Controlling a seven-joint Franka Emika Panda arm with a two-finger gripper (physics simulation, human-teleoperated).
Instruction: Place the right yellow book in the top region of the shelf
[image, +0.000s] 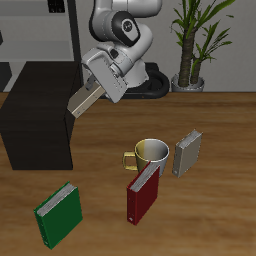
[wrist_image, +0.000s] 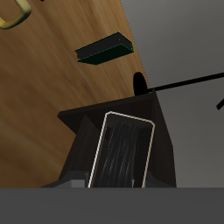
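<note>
- The table is a wood-grain surface, the largest thing in the exterior view.
- The shelf, a low matt black cabinet, stands at the table's edge beside the robot, reaching from far back toward the near half; the wrist view looks into its dark open side.
- The robot arm rises from the far side of the table and bends down toward the shelf.
- A potted plant stands behind the table, far from the camera.
- The green book stands tilted near the table's front edge, just forward of the shelf; it also shows in the wrist view.
- The red book stands upright near the front, just before the mug.
- The mug, part white and part yellow with a yellow handle, sits mid-table between the red book and the grey book.
- The grey book stands upright just beside the mug, slightly farther back.
- The right yellow book is off the table, held tilted in the air by the shelf's inner top edge; in the wrist view it points into the shelf's open side.
- The gripper is clamped on the right yellow book, its fingers closed against the book's upper end.
</note>
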